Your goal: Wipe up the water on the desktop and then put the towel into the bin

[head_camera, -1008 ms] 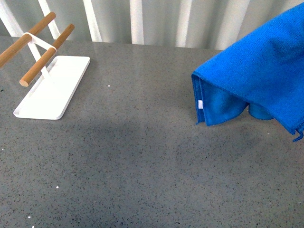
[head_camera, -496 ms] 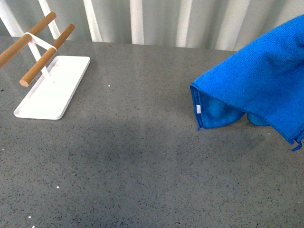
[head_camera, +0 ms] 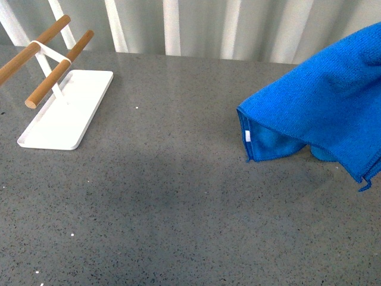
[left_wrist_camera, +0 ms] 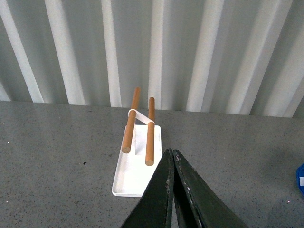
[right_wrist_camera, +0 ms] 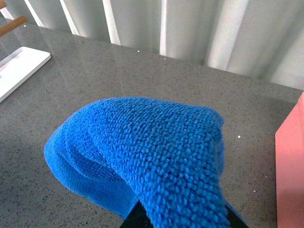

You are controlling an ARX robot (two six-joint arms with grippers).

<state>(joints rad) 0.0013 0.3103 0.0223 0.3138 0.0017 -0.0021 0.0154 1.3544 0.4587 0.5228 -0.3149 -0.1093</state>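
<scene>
The blue towel (head_camera: 321, 107) hangs draped above the right side of the grey speckled desktop (head_camera: 178, 196), its right-hand corner lowest. In the right wrist view the towel (right_wrist_camera: 152, 152) covers my right gripper (right_wrist_camera: 178, 216), which is shut on it; only dark bits of finger show below the cloth. A strip of the salmon-pink bin (right_wrist_camera: 290, 166) shows at that view's edge, beside the towel. My left gripper (left_wrist_camera: 172, 153) is shut on nothing, held above the desktop (left_wrist_camera: 57, 161). Neither arm shows in the front view.
A flat white tray (head_camera: 62, 116) with two wooden rods (head_camera: 56, 71) on a white stand sits at the far left of the desktop; the tray (left_wrist_camera: 135, 168) lies just beyond my left gripper's tips. A corrugated pale wall (head_camera: 196, 27) runs behind the desktop.
The towel has drifted slightly left and sagged a little lower on its right side. The tray has stayed put.
</scene>
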